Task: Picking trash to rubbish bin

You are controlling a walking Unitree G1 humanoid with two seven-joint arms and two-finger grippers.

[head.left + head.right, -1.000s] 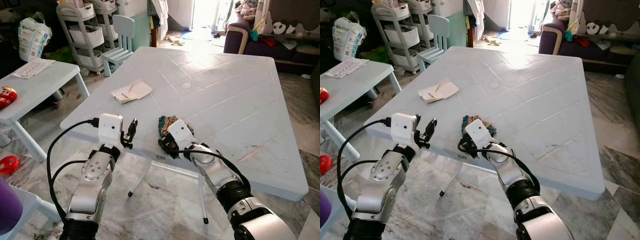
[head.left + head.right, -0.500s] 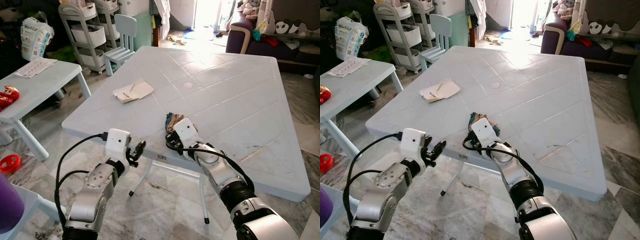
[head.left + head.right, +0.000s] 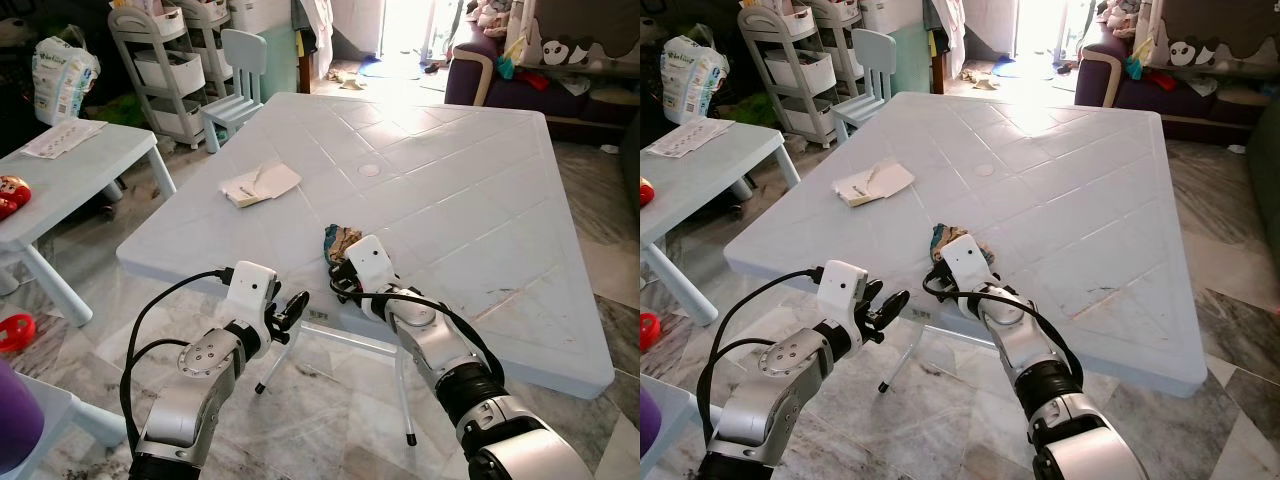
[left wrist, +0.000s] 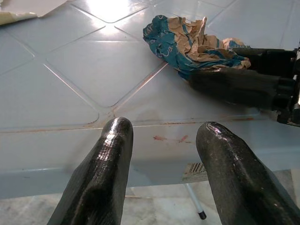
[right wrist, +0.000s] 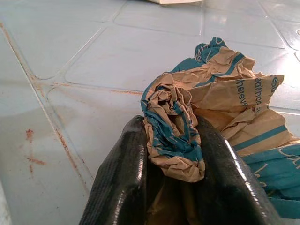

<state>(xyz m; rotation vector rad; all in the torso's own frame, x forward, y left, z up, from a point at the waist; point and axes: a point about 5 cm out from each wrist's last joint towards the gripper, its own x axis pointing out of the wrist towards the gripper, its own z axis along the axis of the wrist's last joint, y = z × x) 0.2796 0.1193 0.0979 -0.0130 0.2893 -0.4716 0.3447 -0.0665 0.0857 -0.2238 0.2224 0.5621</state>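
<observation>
A crumpled blue-and-tan paper wrapper (image 3: 338, 240) lies on the pale blue table (image 3: 450, 190), close to its front edge. My right gripper (image 5: 171, 133) is shut on the near end of the wrapper (image 5: 220, 93), one black finger on each side of the wad. In the head views the right gripper (image 3: 341, 279) rests on the tabletop just in front of the trash. My left gripper (image 3: 291, 306) is open and holds nothing. It hangs level with the table's front edge, a little left of the wrapper (image 4: 187, 44), and its fingers (image 4: 105, 168) point at the table rim.
A folded paper (image 3: 260, 183) lies farther back on the table's left part. A small side table (image 3: 70, 160) stands to the left, with a child's chair (image 3: 240, 70) and a shelf cart (image 3: 170, 60) behind it. A sofa (image 3: 500, 70) is at the far right.
My left gripper has dropped from above the table's edge to level with it and moved right, toward the wrapper. The right gripper stays closed on the wrapper.
</observation>
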